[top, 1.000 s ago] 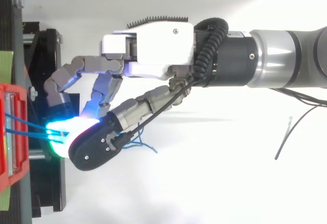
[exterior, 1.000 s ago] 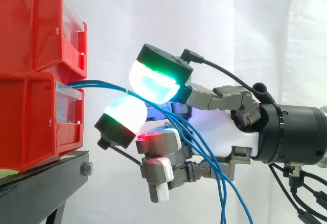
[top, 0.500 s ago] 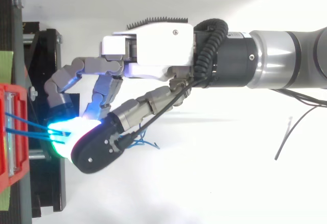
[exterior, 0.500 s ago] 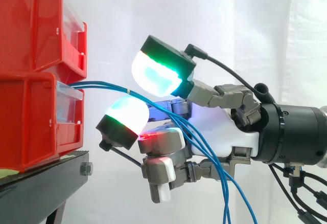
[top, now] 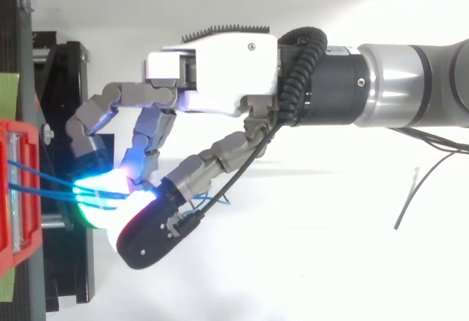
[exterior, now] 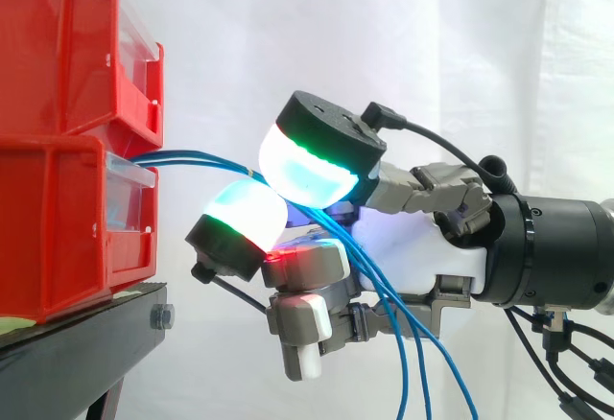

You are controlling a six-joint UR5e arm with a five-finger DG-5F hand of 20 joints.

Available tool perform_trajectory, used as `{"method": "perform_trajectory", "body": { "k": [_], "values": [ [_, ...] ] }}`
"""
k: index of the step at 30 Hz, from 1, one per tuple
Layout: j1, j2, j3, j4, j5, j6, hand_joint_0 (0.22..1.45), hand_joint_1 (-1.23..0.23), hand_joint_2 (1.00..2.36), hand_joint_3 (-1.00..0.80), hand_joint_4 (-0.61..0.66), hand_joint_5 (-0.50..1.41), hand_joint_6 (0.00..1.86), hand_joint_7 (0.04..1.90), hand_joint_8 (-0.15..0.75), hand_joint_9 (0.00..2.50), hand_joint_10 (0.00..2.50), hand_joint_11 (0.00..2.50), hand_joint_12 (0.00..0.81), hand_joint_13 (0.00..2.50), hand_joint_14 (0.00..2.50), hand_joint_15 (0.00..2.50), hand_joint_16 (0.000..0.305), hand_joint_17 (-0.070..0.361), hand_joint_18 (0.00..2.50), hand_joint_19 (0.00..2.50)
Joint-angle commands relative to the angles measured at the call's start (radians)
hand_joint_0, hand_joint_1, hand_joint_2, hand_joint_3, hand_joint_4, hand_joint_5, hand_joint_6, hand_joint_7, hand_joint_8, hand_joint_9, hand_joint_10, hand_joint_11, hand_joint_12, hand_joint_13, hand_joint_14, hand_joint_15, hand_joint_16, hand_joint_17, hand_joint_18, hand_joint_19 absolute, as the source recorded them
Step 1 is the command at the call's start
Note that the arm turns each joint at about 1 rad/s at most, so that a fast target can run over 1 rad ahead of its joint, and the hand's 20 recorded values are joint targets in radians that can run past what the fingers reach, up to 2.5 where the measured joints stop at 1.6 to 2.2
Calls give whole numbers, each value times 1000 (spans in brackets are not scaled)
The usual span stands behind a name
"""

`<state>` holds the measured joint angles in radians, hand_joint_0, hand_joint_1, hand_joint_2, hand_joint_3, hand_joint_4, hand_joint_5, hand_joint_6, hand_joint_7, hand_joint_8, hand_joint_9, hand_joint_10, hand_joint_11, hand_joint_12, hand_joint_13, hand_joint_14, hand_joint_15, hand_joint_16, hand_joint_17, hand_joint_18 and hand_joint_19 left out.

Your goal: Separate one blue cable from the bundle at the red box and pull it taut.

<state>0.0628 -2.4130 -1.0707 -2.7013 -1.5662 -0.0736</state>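
A bundle of thin blue cables (exterior: pixel 192 159) leaves the front of the lower red bin (exterior: pixel 58 219) and runs right, almost level. My hand (exterior: pixel 413 247) comes in from the right. Two glowing green-cyan fingertips (exterior: pixel 312 156) press together over the cables just right of the bin, so the hand is shut on the bundle. I cannot tell how many strands sit between the pads. Past the pinch the cables droop in front of the palm to the lower edge (exterior: pixel 413 382). In the top view the cables (top: pixel 40 182) cross from the bin (top: pixel 7 189) to the lit pads of the hand (top: pixel 220 72).
A second red bin (exterior: pixel 58 46) is stacked on the lower one. Both rest on a black stand (exterior: pixel 77 343) whose edge lies just below the fingers. A white curtain hangs behind.
The upper pad has come down and to the right onto the lower pad, closing the gap around the cables. In the top view that finger swung toward the lower edge.
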Motion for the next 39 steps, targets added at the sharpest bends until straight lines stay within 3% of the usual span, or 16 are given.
{"method": "perform_trajectory", "body": {
  "k": [1,6,10,16,22,26,33,34,39],
  "values": [
    [0,0,0,0,0,0,758,-945,1008,-424,107,-198,871,1157,263,1092,20,1324,348,1092,29,856,47,106,867,778],
    [0,0,0,0,0,0,776,-950,1000,-500,129,-188,873,1157,265,1114,22,1334,341,1092,29,849,47,105,877,760],
    [0,0,0,0,0,0,631,-924,1000,-500,139,-179,872,1163,270,1145,21,1356,345,1099,30,865,46,104,871,789],
    [0,0,0,-3,0,0,534,-820,1000,-500,160,-171,859,1108,285,1170,20,1364,362,1120,30,862,48,109,894,801],
    [0,0,0,-3,0,0,540,-691,1000,-500,163,-167,845,1107,283,1182,23,1356,358,1126,29,865,48,108,897,813],
    [0,0,0,-3,0,0,623,-614,1000,-500,136,-162,834,1133,268,1181,22,1371,345,1123,30,874,46,103,879,829],
    [0,0,0,-3,-2,0,669,-803,1013,-354,57,-170,850,1172,271,1149,21,1358,351,1110,29,869,47,105,879,832],
    [0,0,0,-3,-2,0,708,-871,1011,-385,36,-176,857,1195,267,1132,22,1339,352,1104,30,865,47,105,879,820],
    [0,0,0,-3,-2,-2,786,-925,1000,-500,54,-182,873,1190,262,1113,23,1347,347,1089,30,858,46,105,874,786]
  ]
}}
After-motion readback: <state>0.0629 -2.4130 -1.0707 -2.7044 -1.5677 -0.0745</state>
